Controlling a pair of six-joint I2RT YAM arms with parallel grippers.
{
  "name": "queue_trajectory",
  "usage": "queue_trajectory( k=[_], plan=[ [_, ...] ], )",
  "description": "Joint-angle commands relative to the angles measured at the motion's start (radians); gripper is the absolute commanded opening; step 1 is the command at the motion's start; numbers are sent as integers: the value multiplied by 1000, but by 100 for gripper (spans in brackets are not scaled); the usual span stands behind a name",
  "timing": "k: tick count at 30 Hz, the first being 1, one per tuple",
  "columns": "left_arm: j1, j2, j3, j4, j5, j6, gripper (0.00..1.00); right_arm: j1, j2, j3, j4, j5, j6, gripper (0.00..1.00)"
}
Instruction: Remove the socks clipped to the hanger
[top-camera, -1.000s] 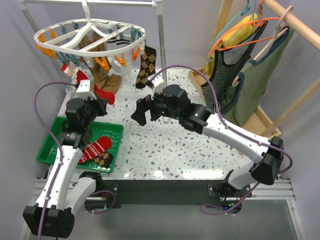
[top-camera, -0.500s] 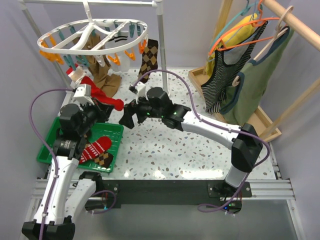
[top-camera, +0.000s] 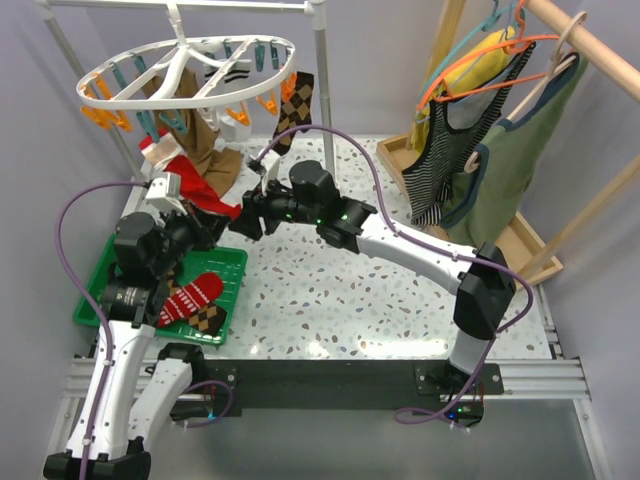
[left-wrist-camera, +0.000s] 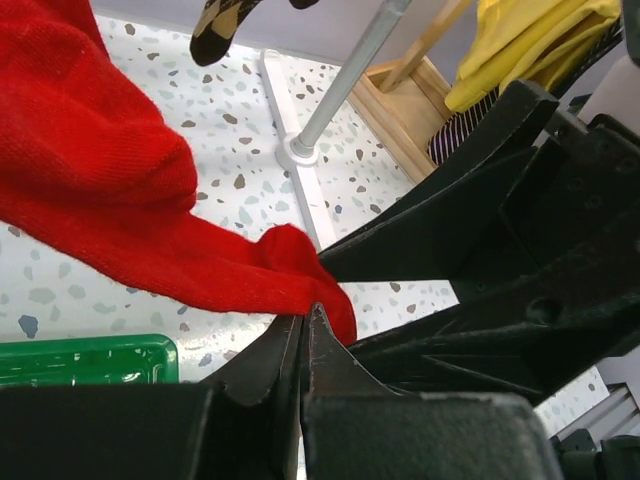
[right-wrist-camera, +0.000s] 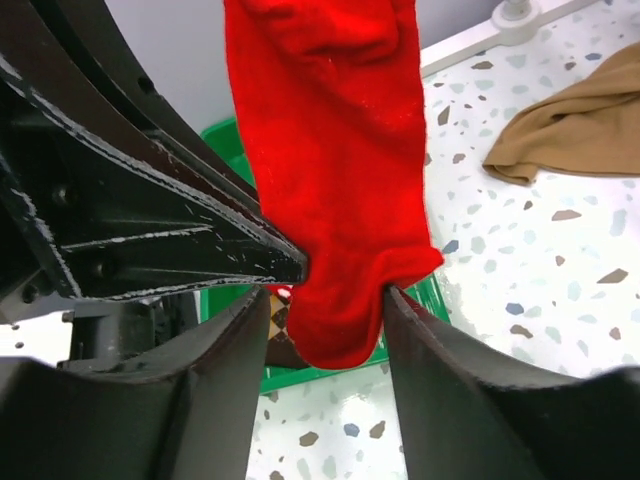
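At upper left, several socks (top-camera: 296, 104) hung clipped to the hanger (top-camera: 183, 60); two lay in the tray (top-camera: 93, 290); left end effector (left-wrist-camera: 305, 322) clamped the red sock and right end effector (right-wrist-camera: 328, 292) was still closing on it (left-wrist-camera: 110, 190).

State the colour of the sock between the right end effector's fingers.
Solid red sock, clearest in the right wrist view.

Speckled table (top-camera: 340, 290) carries a green tray (top-camera: 230, 278).

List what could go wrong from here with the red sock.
1. The left end effector grips the red sock at its toe and the right end effector is closing on it, almost touching; they may collide or tug against each other.
2. Its cuff looks still clipped to the hanger, so pulling may drag the hanger instead of freeing it.
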Motion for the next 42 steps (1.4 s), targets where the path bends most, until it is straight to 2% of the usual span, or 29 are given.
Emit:
queue_trajectory(
  k=[1,3,4,5,6,7,8,9,10,12,14,15,18,22,25,26,28,32,38,40,42],
  plan=[
    [7,-9,51,-3,27,-12,0,3,41,61,47,-69,8,43],
    [7,-10,53,-5,30,-13,0,3,51,62,51,-65,21,32],
    [6,-12,56,-6,25,-13,0,3,53,62,59,-63,24,14],
    [7,-13,59,-11,19,-13,0,3,54,64,59,-60,28,4],
    [9,-15,62,-17,12,-13,0,3,56,64,59,-57,38,0],
    [7,-13,66,-23,-7,-12,5,3,54,62,64,-53,42,0],
    [7,-13,85,-48,-25,-12,13,3,51,52,67,-40,45,0],
    [7,-6,99,-69,-57,-18,35,3,48,44,71,-33,54,0],
    [9,-4,135,-94,-139,-28,45,3,39,36,80,-27,58,0],
    [7,14,172,-154,-214,-24,61,3,33,13,88,-14,67,0],
    [7,28,223,-178,-295,11,64,3,25,-2,88,-5,65,0],
    [7,46,243,-183,-316,20,69,3,22,-7,84,10,62,0],
    [7,106,330,-218,-398,56,72,3,13,-15,56,30,39,0],
    [7,204,463,-256,-422,53,71,3,-5,-22,42,56,16,0],
    [12,285,566,-286,-513,70,65,3,-1,-13,42,50,15,0],
    [13,307,586,-283,-533,82,60,3,1,-10,41,47,15,0],
    [34,312,626,-249,-542,128,57,3,5,-2,41,36,18,0],
    [113,350,671,-249,-438,148,57,3,8,-5,47,30,22,0],
    [335,333,617,-212,-141,149,60,-5,-7,-28,65,21,30,0],
    [351,335,619,-195,-122,159,60,-12,-12,-41,73,16,36,0],
    [386,345,622,-157,-9,150,60,-14,-12,-44,80,4,41,0]
  ],
)
